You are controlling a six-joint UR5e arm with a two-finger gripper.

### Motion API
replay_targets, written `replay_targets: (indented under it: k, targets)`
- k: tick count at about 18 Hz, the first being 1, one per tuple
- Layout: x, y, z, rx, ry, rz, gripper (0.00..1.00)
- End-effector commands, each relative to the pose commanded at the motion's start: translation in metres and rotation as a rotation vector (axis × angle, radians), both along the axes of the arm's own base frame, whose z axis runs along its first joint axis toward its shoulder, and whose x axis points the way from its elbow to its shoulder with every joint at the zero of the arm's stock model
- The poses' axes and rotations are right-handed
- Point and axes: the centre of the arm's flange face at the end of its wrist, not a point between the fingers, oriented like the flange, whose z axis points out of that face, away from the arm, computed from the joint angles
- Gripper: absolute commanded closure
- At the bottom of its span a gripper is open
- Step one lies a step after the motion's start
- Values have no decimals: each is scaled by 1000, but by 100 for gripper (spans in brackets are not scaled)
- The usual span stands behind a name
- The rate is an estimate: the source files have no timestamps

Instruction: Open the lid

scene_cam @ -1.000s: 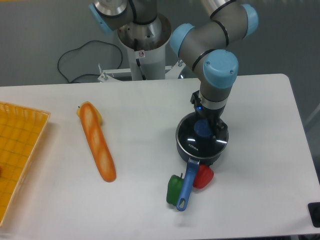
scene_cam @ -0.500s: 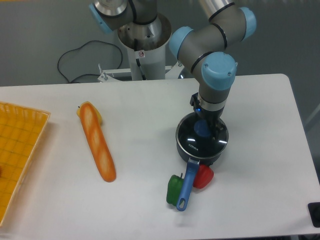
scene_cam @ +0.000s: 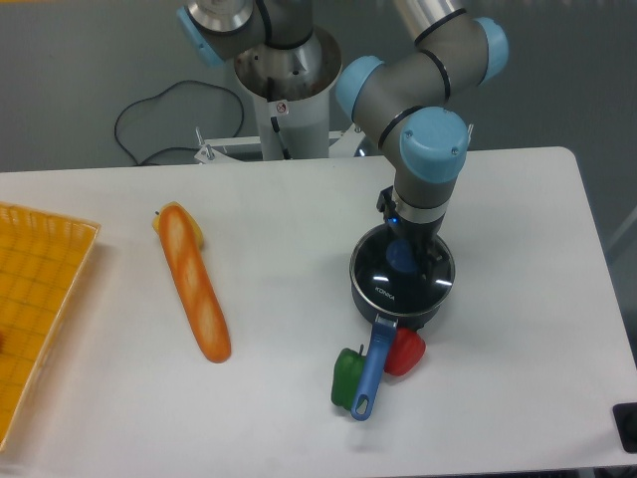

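Observation:
The lid, a dark glass disc with a metal rim, lies flat on a dark pot whose blue handle points toward the table's front edge. Its round blue knob shows in the centre. My gripper comes straight down onto the knob, with dark fingers on either side of it. The wrist hides the fingertips, but the fingers are open and not clamping the knob.
A long baguette lies left of the pot. A green pepper and a red pepper sit beside the pot handle. An orange basket is at the left edge. The arm's base stands behind the table.
The arm's wrist has come down slightly over the pot. The lid and pot stay where they were.

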Motion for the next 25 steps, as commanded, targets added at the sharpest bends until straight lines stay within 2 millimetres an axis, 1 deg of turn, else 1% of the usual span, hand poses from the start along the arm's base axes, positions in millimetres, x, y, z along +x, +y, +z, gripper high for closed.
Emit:
replay_targets:
  k: [9, 15, 25]
  targets:
    - [1, -1, -3, -9, -2, -3, 0]
    - [-6, -8, 0, -9, 3, 8, 0]
    - [-6, -10, -1, -36, 17, 5, 0]
